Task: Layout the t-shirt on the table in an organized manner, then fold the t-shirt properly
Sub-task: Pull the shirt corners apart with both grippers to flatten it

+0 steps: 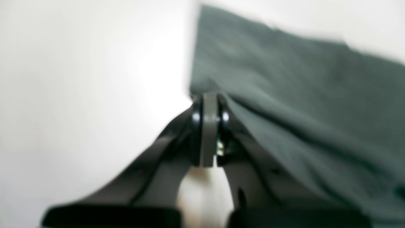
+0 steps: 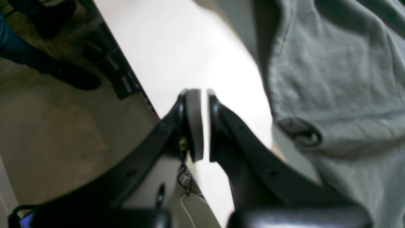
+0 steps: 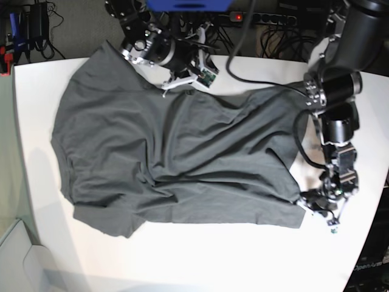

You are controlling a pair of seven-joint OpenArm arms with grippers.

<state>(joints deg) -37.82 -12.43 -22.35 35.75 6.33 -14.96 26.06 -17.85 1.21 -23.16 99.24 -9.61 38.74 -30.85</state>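
The dark grey t-shirt (image 3: 170,158) lies spread and wrinkled across the white table (image 3: 182,255). My left gripper (image 3: 307,207) sits at the shirt's near right corner. In the left wrist view the left gripper (image 1: 209,95) is shut, with the edge of the t-shirt (image 1: 284,95) pinched at its tips and pulled up off the table (image 1: 79,95). My right gripper (image 3: 176,82) hovers at the far edge of the shirt. In the right wrist view the right gripper (image 2: 204,91) is shut on nothing, above the table (image 2: 190,47) near its edge, with the t-shirt (image 2: 332,79) beside it.
Cables and a power strip (image 3: 243,17) run behind the table's far edge. The floor (image 2: 63,126) and a dark shoe (image 2: 76,79) show past the table's edge in the right wrist view. A pale bin (image 3: 18,255) stands off the near left corner.
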